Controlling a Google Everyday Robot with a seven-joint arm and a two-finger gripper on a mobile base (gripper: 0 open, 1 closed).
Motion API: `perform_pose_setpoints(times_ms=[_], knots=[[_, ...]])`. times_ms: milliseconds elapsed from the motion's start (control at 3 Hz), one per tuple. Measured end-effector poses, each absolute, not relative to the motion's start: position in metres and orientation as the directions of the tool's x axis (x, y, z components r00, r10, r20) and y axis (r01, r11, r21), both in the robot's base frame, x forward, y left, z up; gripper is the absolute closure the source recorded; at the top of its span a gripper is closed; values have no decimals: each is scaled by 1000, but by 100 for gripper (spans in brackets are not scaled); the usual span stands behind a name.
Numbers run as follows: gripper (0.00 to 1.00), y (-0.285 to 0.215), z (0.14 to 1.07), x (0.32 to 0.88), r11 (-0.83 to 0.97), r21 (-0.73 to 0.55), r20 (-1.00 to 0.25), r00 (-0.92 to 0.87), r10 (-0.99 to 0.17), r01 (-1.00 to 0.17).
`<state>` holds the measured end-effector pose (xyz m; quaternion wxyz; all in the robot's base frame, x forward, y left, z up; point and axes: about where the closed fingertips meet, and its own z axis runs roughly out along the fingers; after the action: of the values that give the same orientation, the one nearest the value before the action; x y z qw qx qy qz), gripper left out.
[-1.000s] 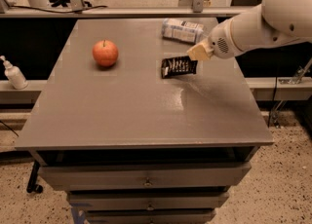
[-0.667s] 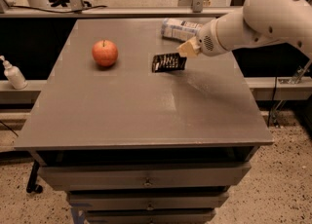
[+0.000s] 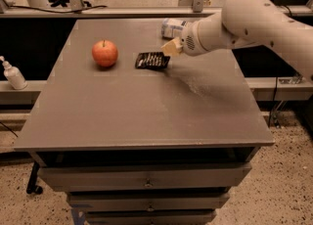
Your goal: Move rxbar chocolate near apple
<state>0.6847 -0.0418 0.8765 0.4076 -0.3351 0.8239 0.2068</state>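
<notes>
The rxbar chocolate [image 3: 152,60] is a flat black wrapper just above the grey table [image 3: 137,116], a little right of the table's middle at the back. The red-orange apple [image 3: 104,53] stands upright to its left, a short gap away. My gripper [image 3: 170,49] comes in from the right on the white arm [image 3: 244,21]. It is shut on the right end of the bar. The gripper's tan tip covers that end of the wrapper.
A clear plastic bottle with a white label [image 3: 172,27] lies at the table's back edge behind the gripper. A white pump bottle [image 3: 12,74] stands on a ledge to the left. Drawers [image 3: 146,182] sit under the tabletop.
The gripper has moved left across the table with the rxbar chocolate in it. The bar is now much closer to the apple. The apple and the bottle have not moved.
</notes>
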Motion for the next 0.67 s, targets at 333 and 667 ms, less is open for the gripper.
perform_pose_setpoints(times_ms=[333,667], knots=[[100,-17,882,685,659,93,-827,-426,-366,-747],[100,8,887,682,620,112,-839,-409,-360,-776]])
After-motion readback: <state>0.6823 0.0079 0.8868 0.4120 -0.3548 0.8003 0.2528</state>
